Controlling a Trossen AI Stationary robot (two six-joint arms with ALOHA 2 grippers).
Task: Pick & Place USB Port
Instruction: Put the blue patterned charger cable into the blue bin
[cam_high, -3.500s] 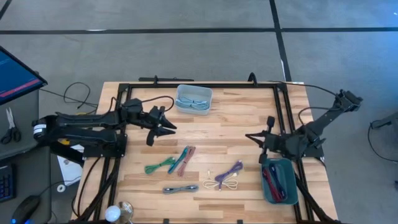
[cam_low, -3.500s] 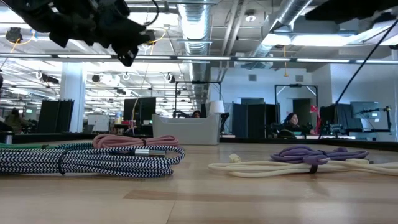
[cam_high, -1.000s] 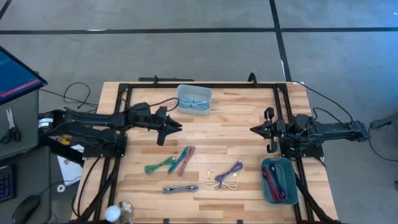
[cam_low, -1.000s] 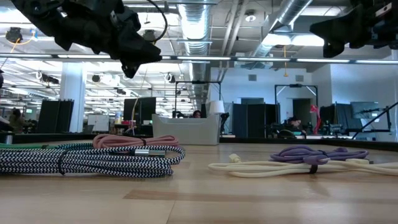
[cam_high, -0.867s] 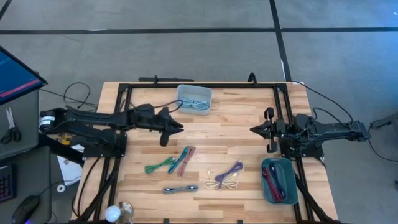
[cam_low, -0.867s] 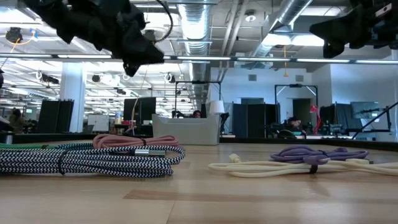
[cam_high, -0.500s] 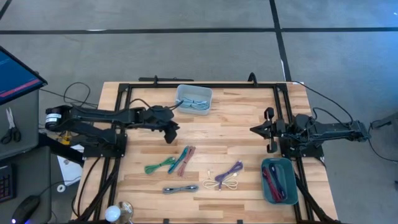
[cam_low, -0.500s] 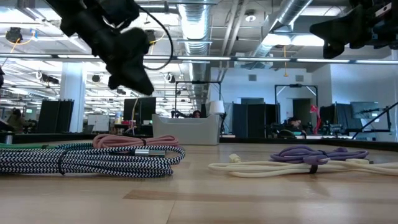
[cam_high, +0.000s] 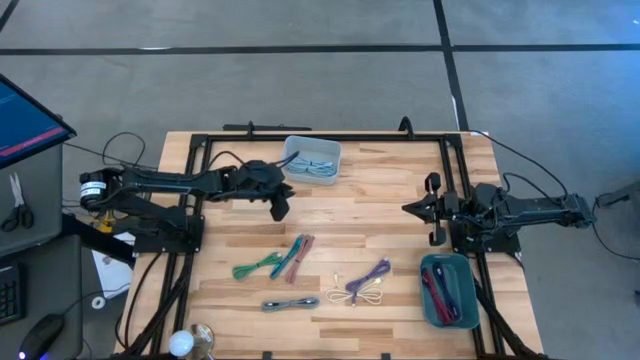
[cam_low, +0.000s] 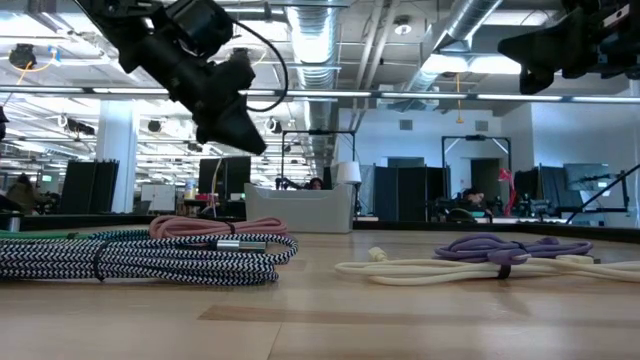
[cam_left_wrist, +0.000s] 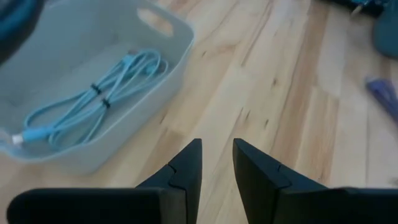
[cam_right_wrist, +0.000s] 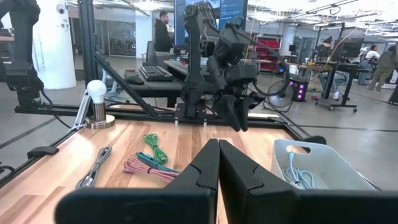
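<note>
While two trays (cam_high: 313, 160) hold cables, six cables (cam_high: 290, 258) (coiled) lie loose.

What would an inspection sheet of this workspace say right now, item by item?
Surface: wooden table, black frame.
Job's things: light blue cable in grey bin; red and dark blue cables in teal bin; green cable, pink and blue cables, purple cable, cream cable and braided cable loose on the wood.
Clutter: light bulb on a stand at the table's front left corner.
Grippers: left gripper beside the grey bin, partly open, empty; right gripper shut, empty, waiting over the table's right side.
Cables: arm wiring off the table's edges.
Surroundings: monitor, scissors, people at desks.
</note>
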